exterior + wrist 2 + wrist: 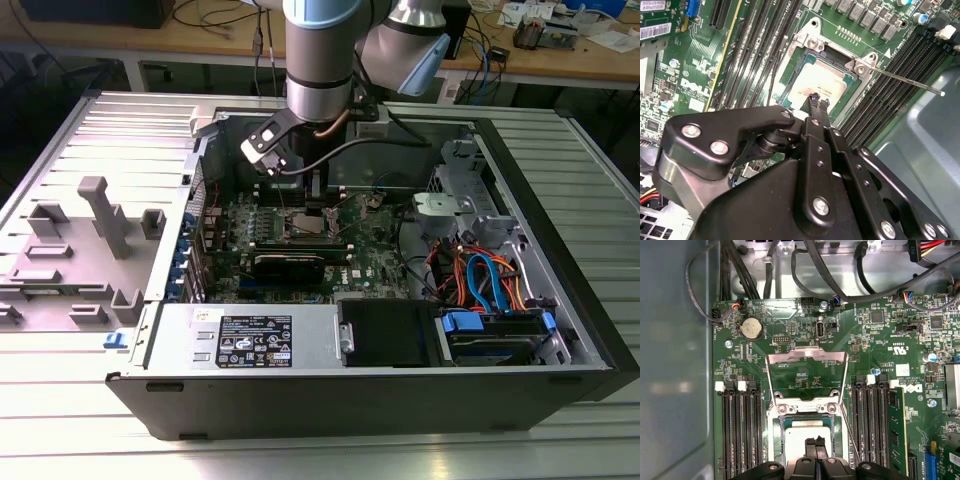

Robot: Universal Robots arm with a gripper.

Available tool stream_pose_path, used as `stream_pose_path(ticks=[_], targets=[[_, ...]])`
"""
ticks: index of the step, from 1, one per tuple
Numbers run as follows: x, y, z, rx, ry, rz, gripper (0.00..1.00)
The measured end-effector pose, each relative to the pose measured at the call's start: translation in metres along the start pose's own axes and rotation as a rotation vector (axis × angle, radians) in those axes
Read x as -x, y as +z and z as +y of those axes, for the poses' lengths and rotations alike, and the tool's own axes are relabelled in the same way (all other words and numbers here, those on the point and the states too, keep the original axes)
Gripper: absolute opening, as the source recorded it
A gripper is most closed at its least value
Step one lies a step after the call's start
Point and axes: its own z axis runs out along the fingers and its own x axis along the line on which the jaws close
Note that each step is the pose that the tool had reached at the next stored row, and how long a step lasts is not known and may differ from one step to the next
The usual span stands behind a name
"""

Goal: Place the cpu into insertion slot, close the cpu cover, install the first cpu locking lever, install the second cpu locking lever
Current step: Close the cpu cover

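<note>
The cpu (pixel 805 432) lies flat in the insertion slot (pixel 776 436) of the green motherboard (pixel 375 245), its dull silver top facing up (pixel 812 82). The cpu cover (pixel 807 374) stands raised on its hinge at the edge of the slot. One thin locking lever (pixel 910 82) sticks out sideways, swung free of the slot; another lever (pixel 850 440) runs along the slot's edge. My gripper (pixel 815 442) hangs just over the cpu's middle with its two black fingertips (pixel 818 101) pressed together and nothing between them. In the exterior view the gripper (pixel 300 195) reaches down into the open computer case.
Long black memory slots (pixel 740 430) flank the slot on both sides. The case's metal walls (pixel 520 200), cables (pixel 480 270) and a drive bay (pixel 500 330) surround the board. A coin battery (pixel 751 329) sits on the board. Grey plastic fixtures (pixel 100 215) stand at the exterior view's left.
</note>
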Motion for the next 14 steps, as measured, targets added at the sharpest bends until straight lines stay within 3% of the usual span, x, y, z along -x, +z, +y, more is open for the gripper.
stream_pose_path(ticks=[14], targets=[[0.0,-0.0017,0.0001,0.0,0.0,-0.0017,0.11]])
